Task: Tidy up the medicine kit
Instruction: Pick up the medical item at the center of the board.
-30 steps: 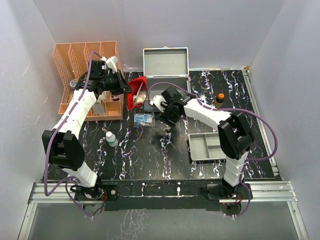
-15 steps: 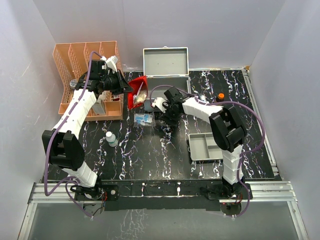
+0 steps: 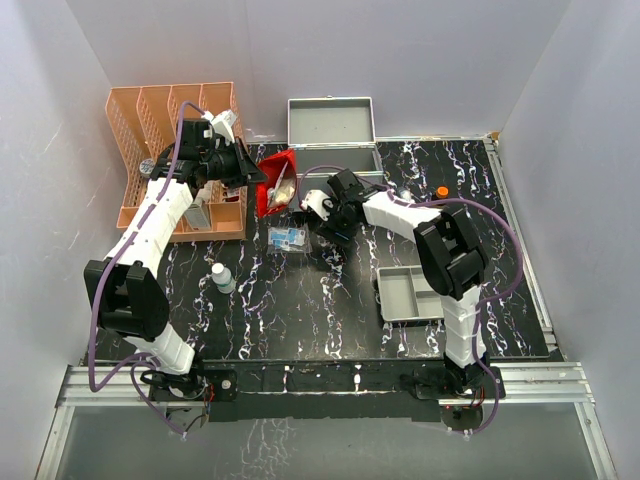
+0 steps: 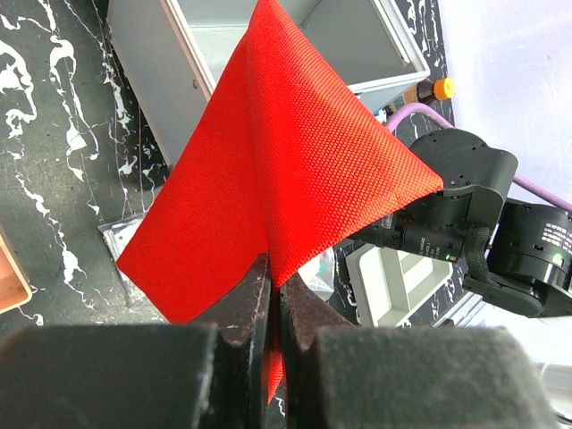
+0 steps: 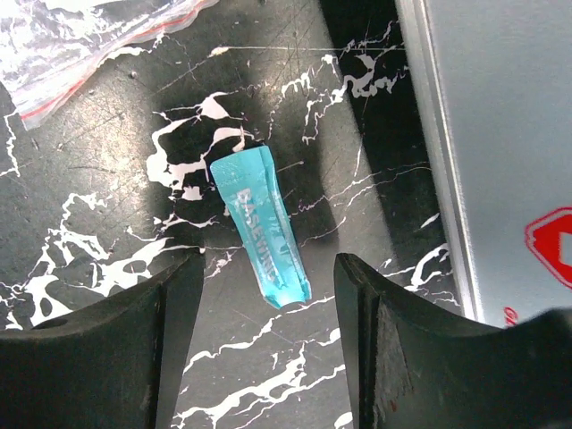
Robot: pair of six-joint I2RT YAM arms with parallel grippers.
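Jaws apart, my right gripper (image 5: 266, 299) straddles the teal sachet (image 5: 262, 237); I should lower squarely and pinch its middle. Meanwhile my left gripper (image 4: 275, 299) clamps the red pouch (image 4: 286, 161).

Red cloth pouch (image 4: 286, 161) fills the left wrist view: coarse woven fabric, matt, every thread of the weave showing. Pinching it, the left claw (image 4: 275, 286), matt black plastic. Behind, the silver-grey metal medicine kit (image 4: 147, 63), smooth walls with a dull sheen. Over to the right wrist: black marble-patterned worktop (image 5: 116, 179), polished, reflective, fine scratches catching the light. On it a small teal sachet (image 5: 264, 237), glossy film, and a clear crinkled plastic bag (image 5: 80, 36).
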